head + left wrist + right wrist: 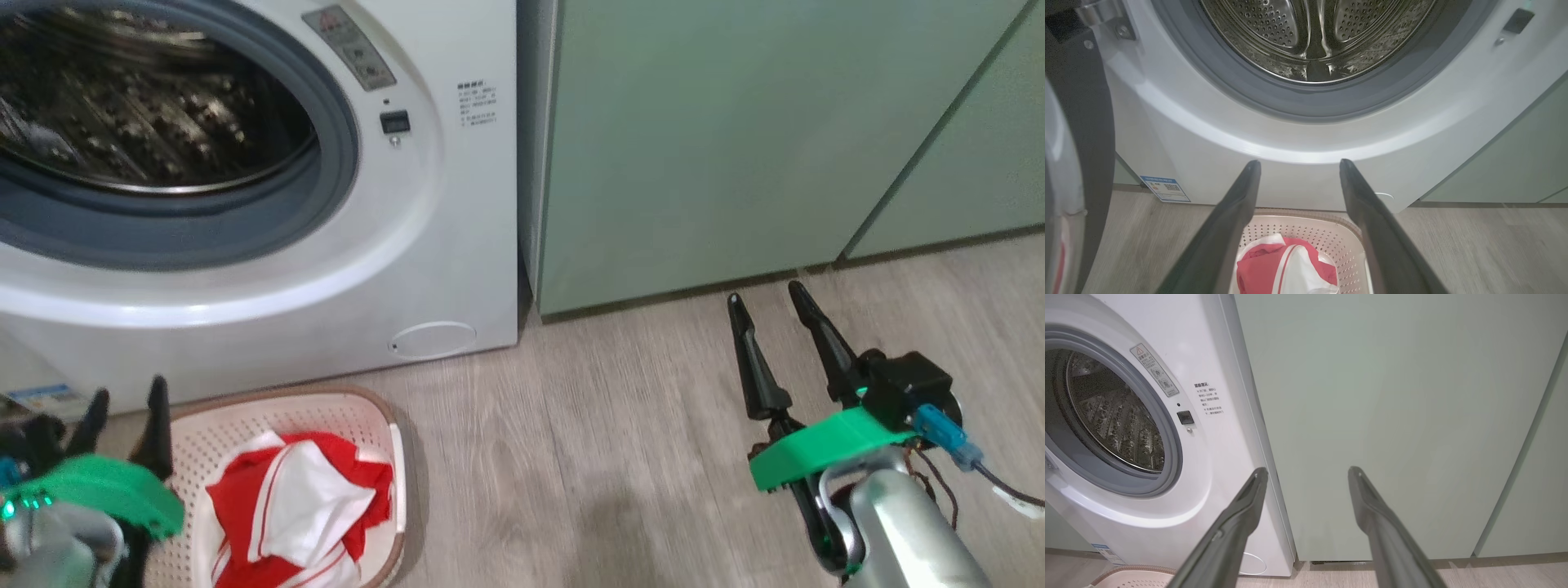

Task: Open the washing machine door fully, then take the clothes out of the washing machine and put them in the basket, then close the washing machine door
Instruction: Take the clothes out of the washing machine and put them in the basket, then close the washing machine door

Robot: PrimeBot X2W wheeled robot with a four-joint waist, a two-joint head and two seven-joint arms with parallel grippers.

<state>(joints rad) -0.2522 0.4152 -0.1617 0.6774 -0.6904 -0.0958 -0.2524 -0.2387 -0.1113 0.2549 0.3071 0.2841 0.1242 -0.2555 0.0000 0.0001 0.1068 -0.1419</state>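
Red clothes [302,490] in half-cropped basket [245,429], door [1094,122] mostly cut off, left pincer [129,388] and right pincer [764,292] spread empty

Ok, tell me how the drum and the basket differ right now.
The drum is shiny steel and round, facing forward in the machine; the basket is cream plastic, a rounded rectangle, open upward on the floor. The basket holds the red-and-white clothes; no clothes show in the drum's visible part. Both are perforated.
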